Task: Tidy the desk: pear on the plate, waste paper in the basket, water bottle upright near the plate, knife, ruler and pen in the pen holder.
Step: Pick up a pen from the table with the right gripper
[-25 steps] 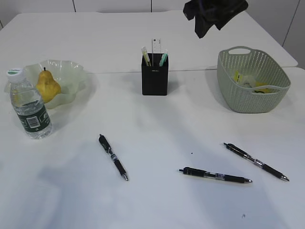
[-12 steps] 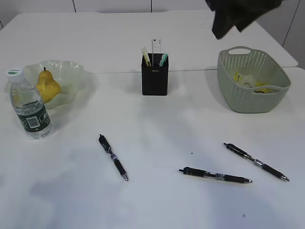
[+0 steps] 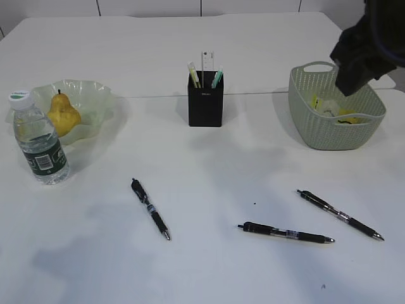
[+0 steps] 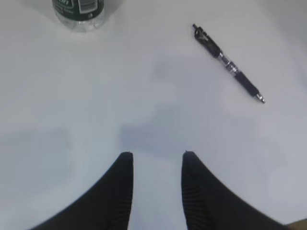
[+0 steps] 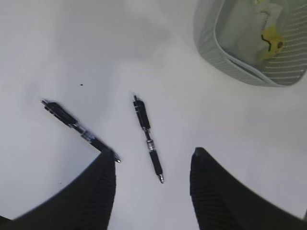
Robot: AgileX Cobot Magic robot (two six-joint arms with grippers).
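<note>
Having swung rightward over the basket (image 3: 335, 117), right arm (image 3: 367, 44), fingers (image 5: 103, 191) wide, empty

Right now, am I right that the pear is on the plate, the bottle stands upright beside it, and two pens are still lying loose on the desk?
Not quite: three pens lie loose on the desk, not two. The exterior view shows one left of centre, one lower middle and one to the right. The rest holds: the pear is on the plate, with the bottle upright beside it.
</note>
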